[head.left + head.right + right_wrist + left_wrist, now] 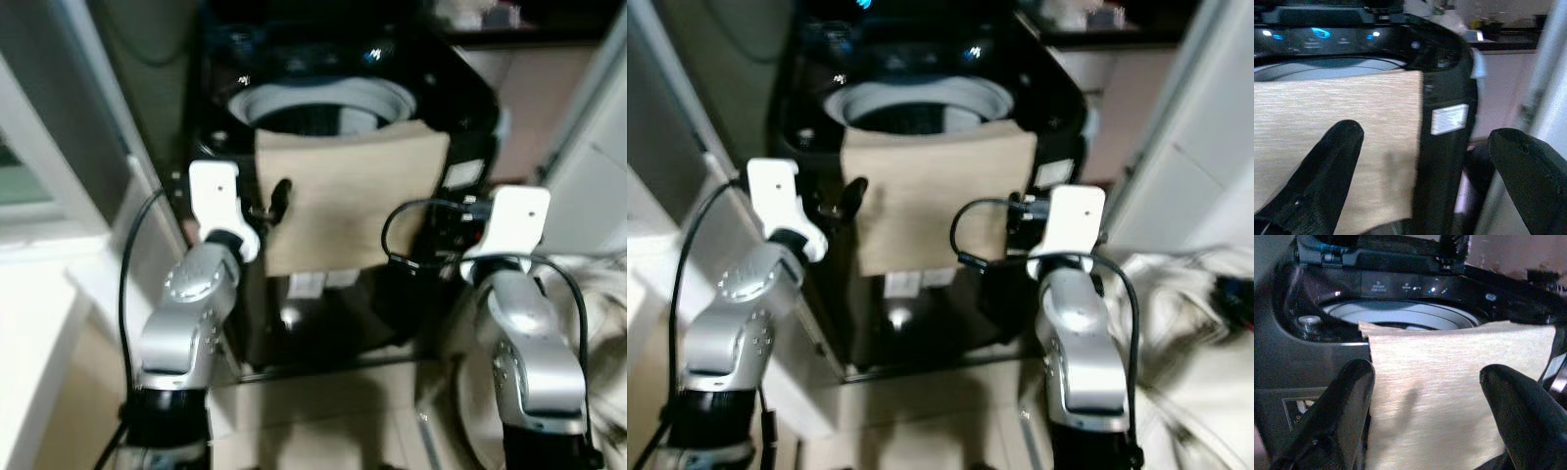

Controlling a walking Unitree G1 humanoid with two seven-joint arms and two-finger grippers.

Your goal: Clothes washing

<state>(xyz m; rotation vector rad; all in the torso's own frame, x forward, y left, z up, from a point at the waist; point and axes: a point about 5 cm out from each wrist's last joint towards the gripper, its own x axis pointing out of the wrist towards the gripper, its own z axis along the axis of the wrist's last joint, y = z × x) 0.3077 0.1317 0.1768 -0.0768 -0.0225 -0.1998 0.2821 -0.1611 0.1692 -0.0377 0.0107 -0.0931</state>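
Note:
A black top-loading washing machine (462, 103) stands before me with its lid up and its grey drum (323, 103) showing. A tan cloth (348, 196) lies over the front rim and hangs down the machine's front. My left gripper (1426, 371) is open at the cloth's left edge, with the cloth seen in the wide gap between its fingers (1352, 391). My right gripper (1426, 133) is open at the cloth's right edge, by the machine's front right corner. Neither gripper holds anything.
A white basket of laundry (1200, 294) stands on the floor to my right. A white ledge and wall (44, 255) close in on the left, and a white panel (598, 162) on the right. Tiled floor (323, 411) lies between me and the machine.

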